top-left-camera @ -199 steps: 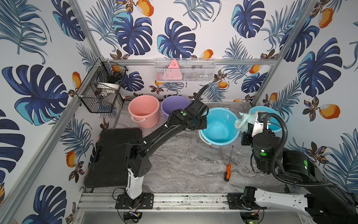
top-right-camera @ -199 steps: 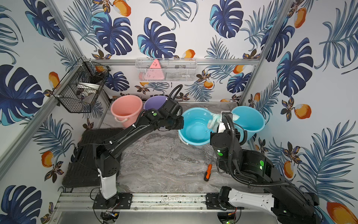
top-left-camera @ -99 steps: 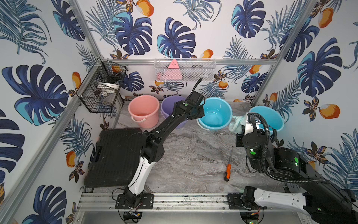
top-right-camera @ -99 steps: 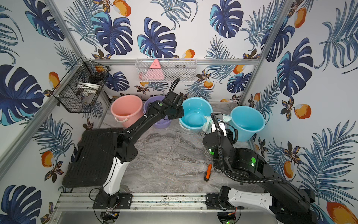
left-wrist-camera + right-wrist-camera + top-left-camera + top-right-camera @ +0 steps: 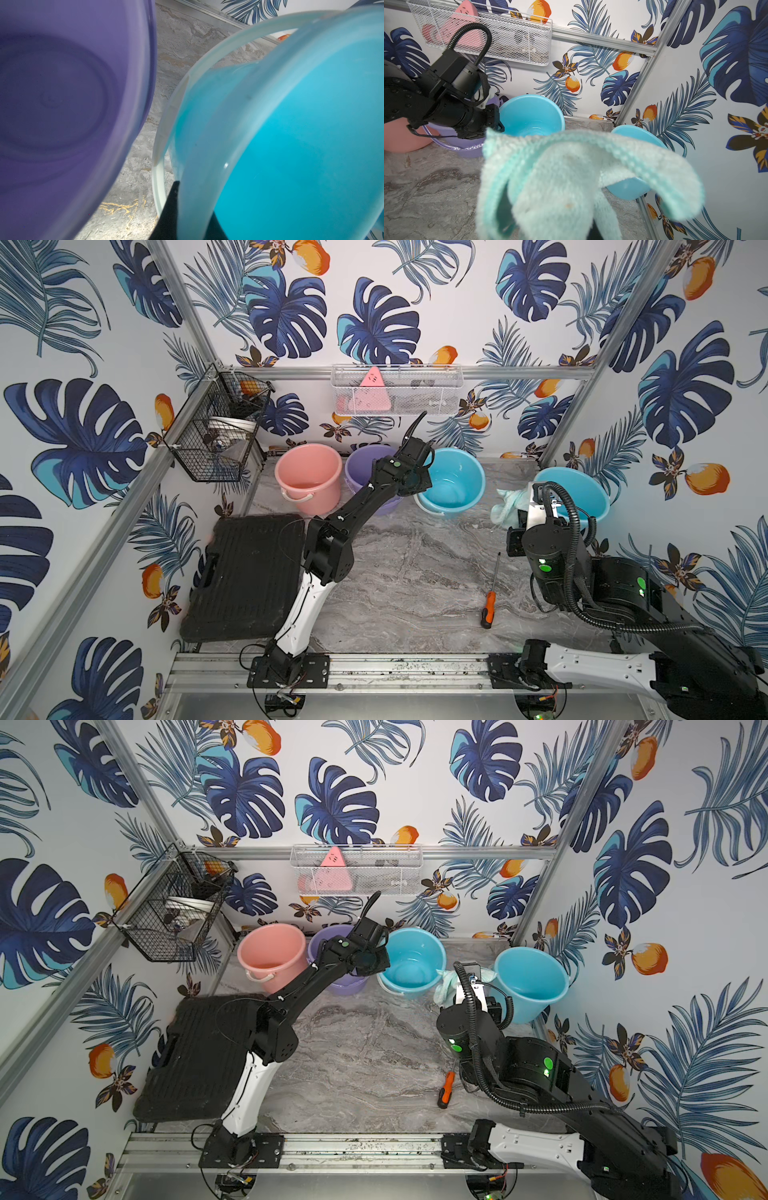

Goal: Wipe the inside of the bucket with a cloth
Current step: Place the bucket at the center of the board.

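The light blue bucket (image 5: 451,483) (image 5: 411,961) stands near the back wall, right beside a purple bucket. My left gripper (image 5: 419,488) (image 5: 380,965) is shut on its near-left rim. In the left wrist view the black fingers (image 5: 172,207) pinch the pale rim (image 5: 207,166), with the left gripper (image 5: 193,209) straddling it. The mint-aqua cloth (image 5: 505,506) (image 5: 446,986) hangs bunched outside the bucket, to its right. My right gripper (image 5: 518,512) is shut on it. The cloth (image 5: 571,176) fills the right wrist view and hides most of the right gripper (image 5: 550,224).
A second blue bucket (image 5: 582,493) stands at the right wall, just behind the right wrist. A pink bucket (image 5: 309,472) and the purple bucket (image 5: 365,468) line the back left. A black case (image 5: 249,572) lies at the left, and an orange-handled screwdriver (image 5: 488,610) lies front right.
My left arm has swung the blue bucket back and left, from tilted mid-table to beside the purple bucket, still tilted. The cloth, earlier at the bucket's rim, is now apart from it.
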